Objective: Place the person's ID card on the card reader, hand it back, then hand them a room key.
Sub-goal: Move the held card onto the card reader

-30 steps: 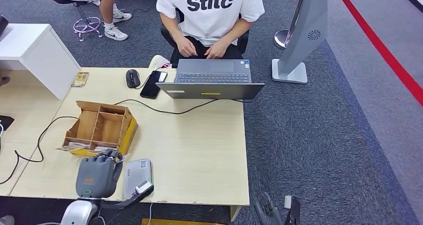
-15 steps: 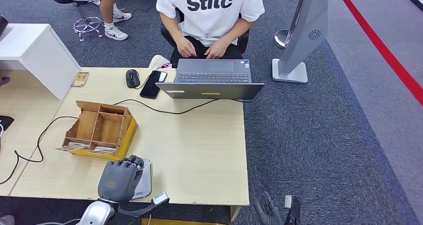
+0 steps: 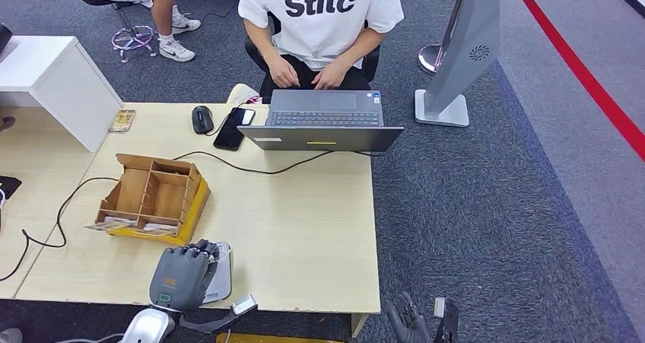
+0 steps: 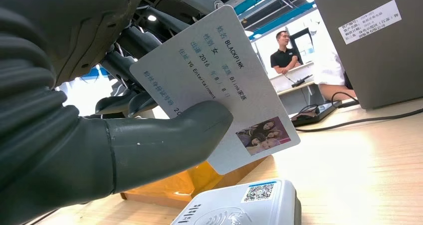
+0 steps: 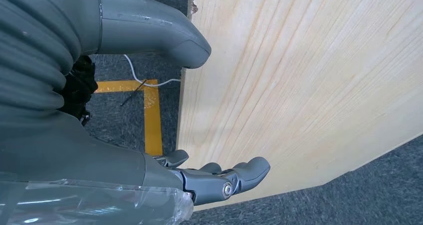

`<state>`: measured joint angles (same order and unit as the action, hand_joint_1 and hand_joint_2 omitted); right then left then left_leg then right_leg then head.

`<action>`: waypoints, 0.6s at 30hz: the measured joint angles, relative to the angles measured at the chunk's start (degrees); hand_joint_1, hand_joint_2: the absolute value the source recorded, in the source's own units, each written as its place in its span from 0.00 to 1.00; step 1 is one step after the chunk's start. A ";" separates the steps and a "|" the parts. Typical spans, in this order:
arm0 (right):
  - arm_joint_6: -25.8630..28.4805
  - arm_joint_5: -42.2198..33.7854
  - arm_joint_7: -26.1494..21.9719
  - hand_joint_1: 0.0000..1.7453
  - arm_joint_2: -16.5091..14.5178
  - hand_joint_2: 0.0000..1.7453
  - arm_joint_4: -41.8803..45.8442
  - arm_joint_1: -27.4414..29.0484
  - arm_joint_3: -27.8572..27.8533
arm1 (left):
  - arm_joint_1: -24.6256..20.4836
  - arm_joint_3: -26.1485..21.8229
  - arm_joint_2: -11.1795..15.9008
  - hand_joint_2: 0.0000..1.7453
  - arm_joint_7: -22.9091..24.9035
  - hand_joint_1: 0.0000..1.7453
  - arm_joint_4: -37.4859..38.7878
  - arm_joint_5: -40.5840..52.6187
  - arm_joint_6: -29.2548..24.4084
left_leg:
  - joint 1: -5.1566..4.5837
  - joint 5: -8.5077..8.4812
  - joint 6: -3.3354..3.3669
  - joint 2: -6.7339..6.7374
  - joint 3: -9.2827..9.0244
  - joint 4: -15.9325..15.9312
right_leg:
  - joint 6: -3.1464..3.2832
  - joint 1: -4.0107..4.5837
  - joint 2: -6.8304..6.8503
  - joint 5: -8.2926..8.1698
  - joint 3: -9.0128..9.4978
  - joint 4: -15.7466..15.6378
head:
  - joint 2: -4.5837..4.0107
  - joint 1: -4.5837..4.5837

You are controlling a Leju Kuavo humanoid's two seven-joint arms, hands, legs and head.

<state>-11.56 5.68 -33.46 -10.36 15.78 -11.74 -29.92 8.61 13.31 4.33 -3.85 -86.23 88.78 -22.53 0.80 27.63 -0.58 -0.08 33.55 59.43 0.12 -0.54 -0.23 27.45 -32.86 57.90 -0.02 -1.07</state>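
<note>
My left hand hovers over the grey card reader at the table's near edge. In the left wrist view the thumb and fingers pinch a white ID card with printed text and a small photo. The card is held just above the card reader, tilted, not touching it. My right hand hangs low beside the table's right front corner; in the right wrist view its fingers are loosely apart and hold nothing. A person in a white T-shirt sits behind the laptop.
A wooden compartment box on a yellow tray stands just beyond the reader. A black cable crosses the table. A phone and a mouse lie beside the laptop. A white cabinet stands at the far left.
My left hand moved to the right and nearer, from beside the box to above the card reader, then held nearly still. The right hand has not moved.
</note>
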 joint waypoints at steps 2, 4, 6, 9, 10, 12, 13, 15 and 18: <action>0.00 -0.01 0.00 0.00 0.00 1.00 0.00 0.00 0.00 | 0.00 0.00 0.01 1.00 0.00 1.00 0.01 0.00 0.00 | 0.00 0.00 0.00 0.00 0.00 0.00 | 0.00 0.00 0.00 0.00 0.00 0.00 | 0.00 0.00; 0.00 -0.01 0.00 0.00 0.00 1.00 0.00 0.00 0.00 | 0.00 0.00 0.03 1.00 -0.02 1.00 0.03 -0.01 0.00 | 0.00 0.00 0.00 0.00 0.00 0.00 | 0.00 0.00 0.00 0.00 0.00 0.00 | 0.00 0.00; 0.02 0.02 -0.01 0.00 0.01 1.00 0.00 0.00 0.00 | -0.01 0.07 0.05 1.00 -0.43 1.00 0.37 0.01 -0.02 | 0.00 0.00 0.00 0.00 0.00 0.00 | 0.00 0.00 0.00 0.00 0.00 0.00 | 0.00 0.00; 0.22 0.15 -0.03 0.00 0.00 1.00 0.00 -0.01 0.00 | -0.03 0.64 -0.07 1.00 -1.88 1.00 1.65 0.19 -0.14 | 0.00 0.00 0.00 0.00 0.00 0.00 | 0.00 0.00 0.00 0.00 0.00 0.00 | 0.00 0.00; 0.28 0.14 -0.04 0.00 0.00 1.00 0.00 -0.01 0.00 | -0.02 0.92 -0.10 1.00 -1.97 1.00 1.95 0.25 -0.16 | 0.00 0.00 0.00 0.00 0.00 0.00 | 0.00 0.00 0.00 0.00 0.00 0.00 | 0.00 0.00; 0.33 0.01 -0.08 0.00 0.00 1.00 0.00 -0.01 0.00 | 0.04 1.44 -0.10 1.00 -1.87 1.00 2.51 0.29 -0.16 | 0.00 0.00 0.00 0.00 0.00 0.00 | 0.00 0.00 0.00 0.00 0.00 0.00 | 0.00 0.00; 0.32 -0.06 -0.12 0.00 0.00 1.00 0.00 -0.01 0.00 | 0.13 1.62 -0.08 1.00 -1.73 1.00 2.76 0.23 -0.13 | 0.00 0.00 0.00 0.00 0.00 0.00 | 0.00 0.00 0.00 0.00 0.00 0.00 | 0.00 0.00; 0.22 -0.15 -0.17 0.00 0.00 1.00 0.00 -0.01 0.00 | 0.31 1.85 0.05 1.00 -1.47 1.00 3.17 0.05 -0.02 | 0.00 0.00 0.00 0.00 0.00 0.00 | 0.00 0.00 0.00 0.00 0.00 0.00 | 0.00 0.00; -0.11 -0.21 -0.23 0.00 0.00 1.00 0.00 -0.03 0.00 | 0.21 2.36 0.54 1.00 -1.47 1.00 3.55 -0.16 0.89 | 0.00 0.00 0.00 0.00 0.00 0.00 | 0.00 0.00 0.01 0.00 0.00 0.00 | 0.00 -0.01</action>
<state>-11.67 5.47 -33.69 -10.36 15.78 -11.77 -29.92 8.82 15.67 4.87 -5.32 -82.67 88.62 -21.64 0.80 27.63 -0.58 -0.08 33.54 59.42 0.12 -0.54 -0.22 27.45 -32.85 57.90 -0.02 -1.08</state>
